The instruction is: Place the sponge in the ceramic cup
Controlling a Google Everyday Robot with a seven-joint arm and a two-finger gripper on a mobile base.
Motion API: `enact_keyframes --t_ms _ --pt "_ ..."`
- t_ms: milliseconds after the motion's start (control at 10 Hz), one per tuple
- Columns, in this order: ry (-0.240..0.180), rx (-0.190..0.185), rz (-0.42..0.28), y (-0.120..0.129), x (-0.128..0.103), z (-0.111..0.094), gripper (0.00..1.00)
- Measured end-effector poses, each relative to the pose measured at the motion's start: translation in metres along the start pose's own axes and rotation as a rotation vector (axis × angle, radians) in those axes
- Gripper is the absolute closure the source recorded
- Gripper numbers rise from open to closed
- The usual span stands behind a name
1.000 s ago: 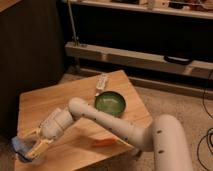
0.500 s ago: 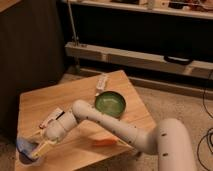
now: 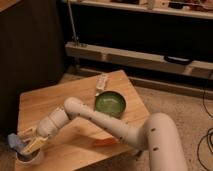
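Note:
The light-blue sponge (image 3: 15, 142) is at the table's front left corner, at the tips of my gripper (image 3: 24, 146), which is opening. Just below and to the right stands the small white ceramic cup (image 3: 29, 159), partly covered by the gripper's fingers. The sponge hangs over the cup's left rim and is not inside it. My white arm reaches from the lower right across the table to that corner.
A wide green bowl (image 3: 110, 104) stands mid-table on the wooden table (image 3: 55, 100). A flat black-and-white bar (image 3: 102, 83) lies behind it. An orange object (image 3: 105, 142) lies near the front edge. Shelving and a dark wall stand behind.
The gripper has shifted a little sideways with the sponge, and the white cup now shows beneath it. The arm's pose has hardly changed.

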Motion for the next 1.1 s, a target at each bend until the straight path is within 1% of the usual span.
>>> enact_keyframes --t_ms 200,300,400,600,700,900,1000,1100 --pt "-0.005 0.002 0.007 -0.003 -0.001 -0.001 0.30" --pt "-0.007 0.001 0.010 -0.006 -0.002 -0.004 0.23" --pt "-0.009 -0.004 0.016 -0.010 -0.005 -0.007 0.20" --pt "-0.008 -0.022 0.025 -0.014 -0.009 -0.014 0.20" --pt "-0.009 -0.042 0.034 -0.013 -0.011 -0.014 0.20" --pt "-0.007 -0.065 0.037 -0.009 -0.010 -0.017 0.20" --pt "0.001 -0.076 0.033 -0.006 -0.007 -0.016 0.20" --pt "0.018 -0.093 0.032 -0.003 -0.004 -0.017 0.20"
